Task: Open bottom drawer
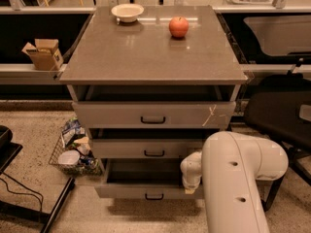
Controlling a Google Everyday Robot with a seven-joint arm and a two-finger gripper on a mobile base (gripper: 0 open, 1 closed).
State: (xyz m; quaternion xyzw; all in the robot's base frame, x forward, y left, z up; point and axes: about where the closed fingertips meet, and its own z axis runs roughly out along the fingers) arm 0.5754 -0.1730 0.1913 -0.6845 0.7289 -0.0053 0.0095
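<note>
Pulling is half done: bottom drawer (127, 191) is drawn out. Gripper (190, 184), under worktop (146, 57) front-right corner, cannot be told shut; more pull is needed.

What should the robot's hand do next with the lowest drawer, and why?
Probably keep the hand gently pulling. It sits by the right front of the bottom drawer, which already sticks out past the middle drawer, with its grey inside showing.
</note>
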